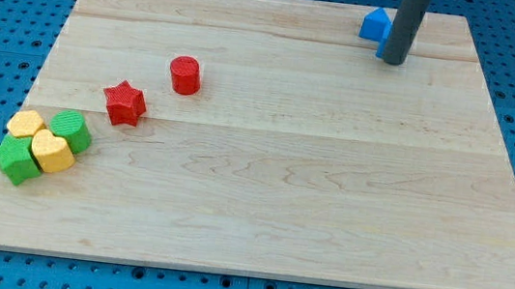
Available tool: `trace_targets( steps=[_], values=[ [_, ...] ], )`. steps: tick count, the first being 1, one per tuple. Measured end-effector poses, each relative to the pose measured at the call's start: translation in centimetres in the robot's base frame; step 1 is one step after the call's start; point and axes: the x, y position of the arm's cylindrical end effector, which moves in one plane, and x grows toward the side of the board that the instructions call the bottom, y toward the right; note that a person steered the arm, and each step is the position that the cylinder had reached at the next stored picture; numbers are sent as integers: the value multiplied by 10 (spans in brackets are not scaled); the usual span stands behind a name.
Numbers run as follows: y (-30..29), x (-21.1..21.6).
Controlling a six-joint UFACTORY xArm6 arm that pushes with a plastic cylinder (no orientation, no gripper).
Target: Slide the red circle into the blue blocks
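Note:
The red circle (186,74) stands on the wooden board (262,194) left of centre, in the upper half. The blue blocks sit at the view's top right: one blue block (375,24) shows clearly, and a second blue block (384,48) is mostly hidden behind the rod. My tip (393,61) rests on the board right beside these blue blocks, touching or nearly touching the hidden one. The tip is far to the right of the red circle.
A red star (125,102) lies down-left of the red circle. At the view's left edge is a cluster: a yellow block (26,123), a green round block (70,130), a yellow heart (51,152) and a green block (15,160).

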Motion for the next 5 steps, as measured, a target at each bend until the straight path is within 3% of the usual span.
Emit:
trace_targets(
  steps=[1,2,3,5],
  values=[
    [-7,8],
    [-61,55],
    [-121,115],
    [-294,131]
  ],
)
